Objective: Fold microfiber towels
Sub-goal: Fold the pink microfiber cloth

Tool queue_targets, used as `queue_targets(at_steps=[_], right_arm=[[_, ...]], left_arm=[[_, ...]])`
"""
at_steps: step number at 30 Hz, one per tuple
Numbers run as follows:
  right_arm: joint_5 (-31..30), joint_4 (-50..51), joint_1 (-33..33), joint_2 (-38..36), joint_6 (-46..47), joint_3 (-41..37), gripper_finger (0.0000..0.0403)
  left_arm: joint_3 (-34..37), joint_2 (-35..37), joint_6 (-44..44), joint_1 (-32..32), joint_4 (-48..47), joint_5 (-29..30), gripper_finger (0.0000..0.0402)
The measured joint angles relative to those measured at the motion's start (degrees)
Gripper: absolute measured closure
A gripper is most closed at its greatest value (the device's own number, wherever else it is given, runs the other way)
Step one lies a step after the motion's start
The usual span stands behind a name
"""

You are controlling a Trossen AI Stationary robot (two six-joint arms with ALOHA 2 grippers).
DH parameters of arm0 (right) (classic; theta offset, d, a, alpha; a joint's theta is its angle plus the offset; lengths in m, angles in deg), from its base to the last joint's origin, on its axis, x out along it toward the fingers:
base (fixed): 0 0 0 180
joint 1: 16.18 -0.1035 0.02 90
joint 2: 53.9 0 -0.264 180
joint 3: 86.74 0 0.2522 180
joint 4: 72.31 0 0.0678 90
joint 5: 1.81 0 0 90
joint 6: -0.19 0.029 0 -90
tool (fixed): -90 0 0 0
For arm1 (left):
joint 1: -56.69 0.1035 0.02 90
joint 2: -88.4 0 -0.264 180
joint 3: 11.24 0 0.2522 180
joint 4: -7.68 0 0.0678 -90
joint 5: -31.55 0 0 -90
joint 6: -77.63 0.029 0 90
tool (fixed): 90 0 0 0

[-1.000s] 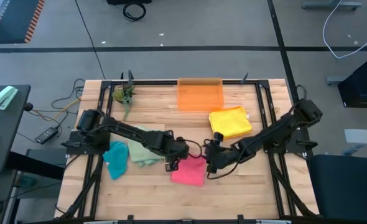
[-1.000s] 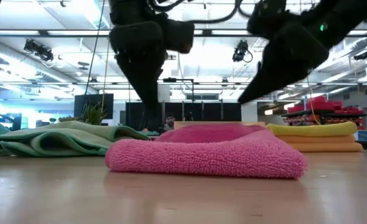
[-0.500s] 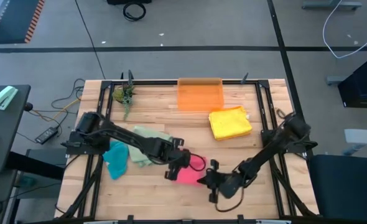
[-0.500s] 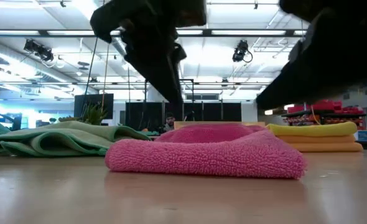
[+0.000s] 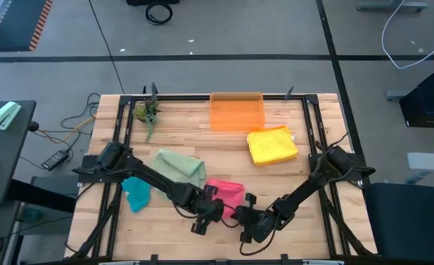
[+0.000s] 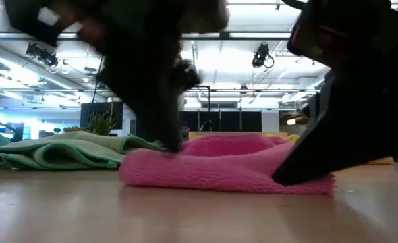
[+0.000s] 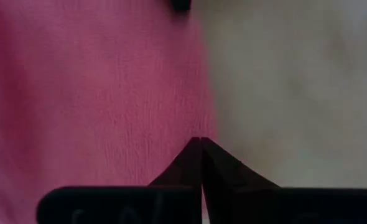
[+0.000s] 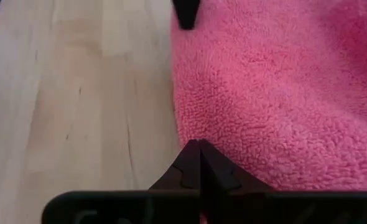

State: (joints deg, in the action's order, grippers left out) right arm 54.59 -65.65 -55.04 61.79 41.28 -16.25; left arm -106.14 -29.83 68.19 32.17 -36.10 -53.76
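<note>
Both your grippers are shut and empty, moving down at the pink towel's (image 5: 228,194) near edge: left gripper (image 5: 211,214) near its left corner, right gripper (image 5: 244,218) near its right corner. That towel is lying at the table's (image 5: 180,125) front middle, with green towel (image 5: 180,167) and teal towel (image 5: 137,193) leftward, yellow towels (image 5: 271,144) and orange bin (image 5: 237,112) farther back.

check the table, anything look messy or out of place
The sage green towel and teal towel lie crumpled and unfolded on the left, unlike the neat yellow towel. Nothing looks spilled or damaged.
</note>
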Motion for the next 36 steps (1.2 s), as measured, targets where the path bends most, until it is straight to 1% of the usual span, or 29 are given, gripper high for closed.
queue_targets(at_steps=[4, 7, 9, 13, 17, 20, 22, 23, 26, 27, 30, 34, 36], right_arm=[[2.56, 4.12, -0.49, -1.74, -0.03, -0.07, 0.0402], [5.60, 9.43, -0.66, -3.99, -0.36, -0.12, 0.0402], [6.88, 14.70, -0.66, -6.16, -0.53, -0.19, 0.0402], [7.23, 25.16, -0.66, -11.88, -0.70, -0.26, 0.0402], [6.57, 32.64, -0.90, -19.08, -0.40, -0.28, 0.0402], [4.43, 30.64, -2.16, -23.16, 2.20, -0.79, 0.0403], [3.07, 26.30, -2.45, -23.03, 4.06, -2.12, 0.0403], [2.56, 22.92, -2.73, -22.18, 5.03, -3.04, 0.0403], [-0.27, 9.94, -2.69, -16.95, 6.81, -4.55, 0.0403], [-0.67, 5.83, -2.42, -14.80, 7.33, -4.58, 0.0403], [-1.29, -1.65, -1.57, -7.80, 7.55, -2.75, 0.0403], [-3.01, -2.48, -0.48, -1.57, 9.05, 1.95, 0.0403], [-2.88, -0.12, -0.32, 0.29, 9.73, 3.63, 0.0403]], left_arm=[[-0.16, -1.65, -2.07, -0.35, 1.88, -0.03, 0.0395], [-0.04, -2.39, -3.14, -1.50, 8.56, -0.44, 0.0394], [0.15, -2.43, -3.50, -2.40, 14.36, -0.73, 0.0389], [0.04, -2.33, -6.63, -3.80, 24.72, -0.95, 0.0387], [0.04, -1.83, -4.76, -4.61, 30.92, -0.41, 0.0396], [-0.06, 0.92, -1.57, -4.66, 27.69, 4.58, 0.0394], [-0.12, 2.35, -0.60, -4.38, 21.48, 7.78, 0.0392], [-0.11, 2.40, -0.53, -3.95, 19.02, 8.18, 0.0392], [0.07, 1.91, -0.36, -2.96, 11.77, 8.28, 0.0396], [0.07, 1.57, -0.19, -2.45, 10.69, 8.32, 0.0397], [0.05, 0.29, 0.18, -0.95, 5.69, 8.28, 0.0392], [0.07, -0.86, 0.25, 0.92, 2.42, 8.21, 0.0392], [-0.02, -1.33, -0.22, 1.52, 2.44, 7.07, 0.0396]])
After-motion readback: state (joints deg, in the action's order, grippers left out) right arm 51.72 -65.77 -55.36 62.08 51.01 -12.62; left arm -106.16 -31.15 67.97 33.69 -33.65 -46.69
